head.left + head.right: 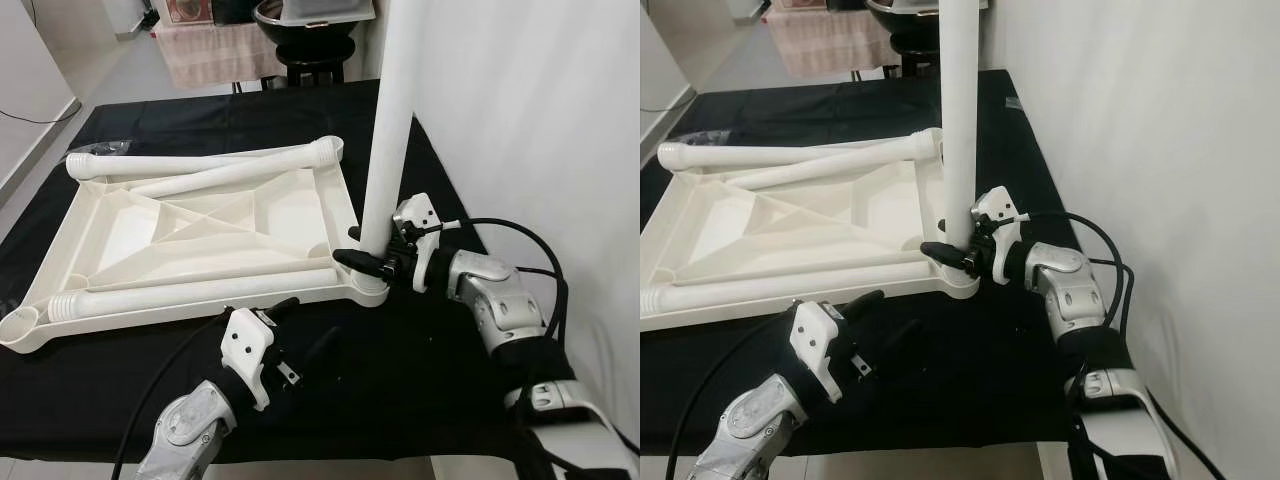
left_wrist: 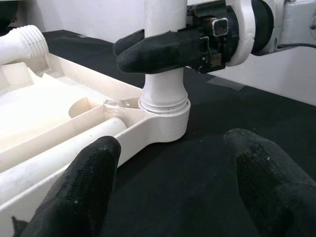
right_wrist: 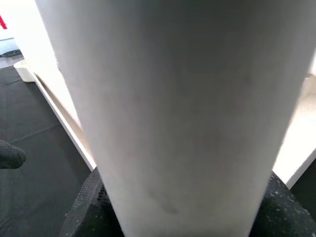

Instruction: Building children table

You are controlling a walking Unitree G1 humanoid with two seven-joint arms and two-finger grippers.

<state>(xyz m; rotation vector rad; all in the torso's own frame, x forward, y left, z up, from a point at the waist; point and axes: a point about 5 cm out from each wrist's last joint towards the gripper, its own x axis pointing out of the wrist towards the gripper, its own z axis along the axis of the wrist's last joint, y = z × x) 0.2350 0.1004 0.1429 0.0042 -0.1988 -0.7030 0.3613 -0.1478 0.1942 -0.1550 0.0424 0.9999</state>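
On the black-cloth-covered surface (image 1: 420, 370) lies an upturned white plastic children's tabletop (image 1: 190, 235) with ribbed underside. A tall white plastic tube leg (image 1: 388, 120) stands upright in the round corner socket (image 1: 368, 288) nearest the white wall (image 1: 540, 110). The right tool (image 1: 372, 262) is clenched around this leg just above the socket, its black fingers (image 2: 158, 49) wrapping the tube. Three more white tube legs (image 1: 200, 165) lie loose inside the tabletop, two near the far edge and one along the near edge. The left tool (image 1: 300, 335) hovers just in front of the tabletop's near edge, its fingers spread apart and grasping nothing, pointing toward the socket.
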